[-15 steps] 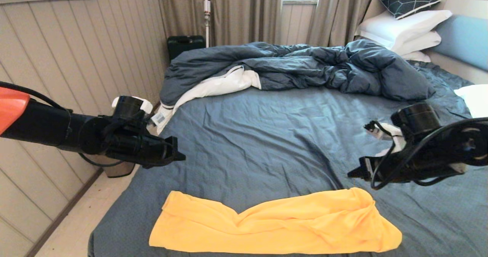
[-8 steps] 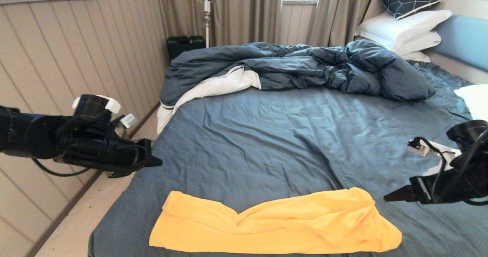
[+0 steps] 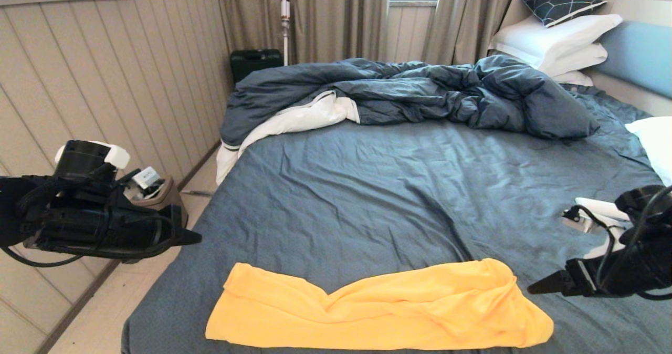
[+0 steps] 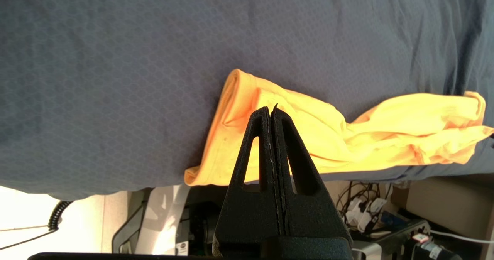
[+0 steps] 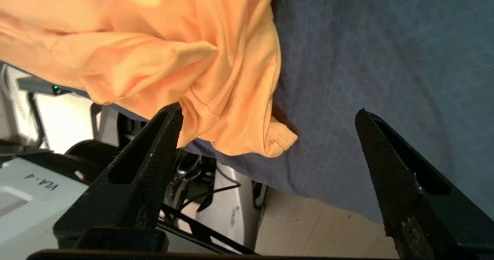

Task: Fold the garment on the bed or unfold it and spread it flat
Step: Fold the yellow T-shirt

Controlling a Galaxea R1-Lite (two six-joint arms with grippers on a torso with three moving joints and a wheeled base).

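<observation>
The shirt [image 3: 378, 306] lies folded in a strip at the bed's [image 3: 367, 196] near edge, print hidden. Left gripper [image 4: 272, 111], fingers pressed together, hangs off its left end; right gripper [image 5: 266, 136], fingers spread, off its right end

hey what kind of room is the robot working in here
Most likely a bedroom: a large bed with a dark blue-grey sheet, stacked white pillows against a light blue padded headboard, and beige curtains by a window.
</observation>
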